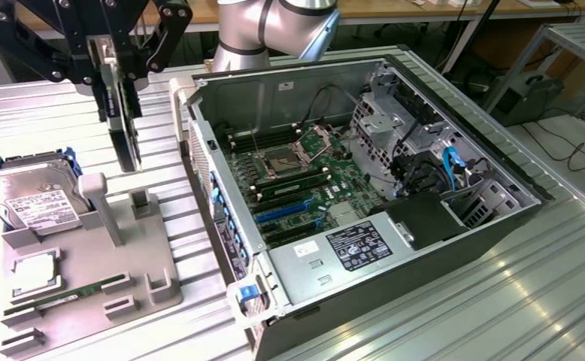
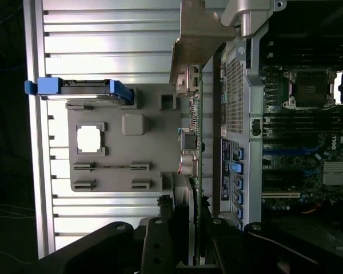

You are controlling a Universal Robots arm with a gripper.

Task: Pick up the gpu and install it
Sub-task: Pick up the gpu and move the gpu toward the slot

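Note:
The gpu [image 1: 127,135] hangs edge-on and upright in the air, with my gripper [image 1: 122,69] shut on its upper part. It is above the grey parts holder [image 1: 102,256], just off the exterior view's left of the open computer case [image 1: 272,90]. In the wrist view the gpu [image 2: 197,131] runs away from my gripper [image 2: 186,231] as a thin green edge. Its pale metal bracket [image 2: 203,31] is at the far end, beside the case's perforated rear wall. The blue expansion slots [image 1: 283,213] sit on the motherboard [image 1: 303,162] inside the case.
The grey holder also carries a silver hard drive [image 1: 31,199] in a blue frame, a processor [image 1: 34,272] and a narrow RAM stick [image 1: 62,297]. A power supply [image 1: 358,244] and drive cages [image 1: 413,143] crowd the case. Everything rests on a ribbed metal table [image 1: 533,301].

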